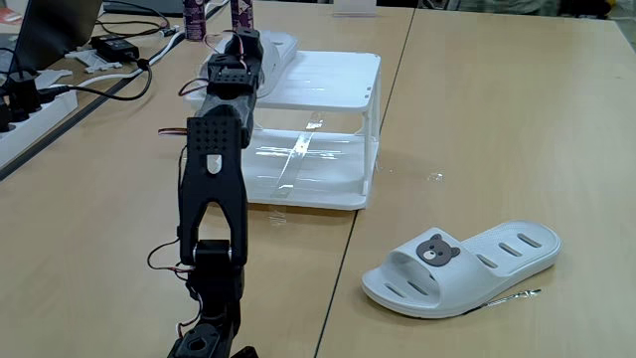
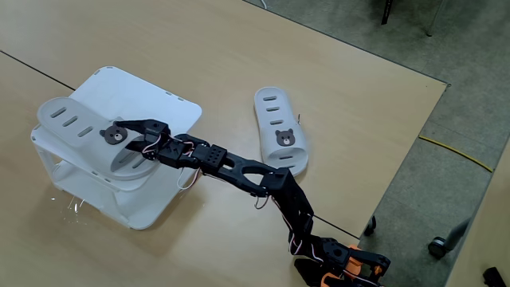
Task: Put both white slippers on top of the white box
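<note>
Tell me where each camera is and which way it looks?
A fixed view: low, behind the arm, facing across the table to the white box and one slipper.
A fixed view: high up, looking down on the arm; its fingers are at the slipper on the box.
Both share arm, box, table slipper.

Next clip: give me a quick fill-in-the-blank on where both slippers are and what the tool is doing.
1. One slipper lies on top of the white ____.
2. The other slipper lies on the ____, apart from the white box.
3. Each slipper carries a ____ face.
4. The tool is at the slipper on the ____.

Missing words: box; table; bear; box
</note>
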Controlling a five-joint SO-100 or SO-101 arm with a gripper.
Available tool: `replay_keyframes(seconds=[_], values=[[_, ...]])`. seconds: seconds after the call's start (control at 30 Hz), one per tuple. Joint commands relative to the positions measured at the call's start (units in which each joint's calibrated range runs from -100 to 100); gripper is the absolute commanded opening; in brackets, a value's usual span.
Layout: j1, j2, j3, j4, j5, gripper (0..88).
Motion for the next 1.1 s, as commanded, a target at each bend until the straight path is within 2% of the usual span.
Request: replay_keyframes(seconds=[0.0, 0.17, 0.6, 0.73, 0.9, 1.07], values=[[0.1, -11.3, -0.4, 2.8, 0.4, 21.6], [-0.3, -15.4, 1.9, 7.6, 0.4, 21.6], [0.4, -41.1, 32.0, 7.6, 0.4, 21.6], [12.5, -54.1, 44.7, 7.5, 0.4, 22.1], [29.1, -68.7, 71.3, 7.2, 0.4, 22.2], [30.6, -80.5, 92.7, 6.8, 0.4, 21.7]])
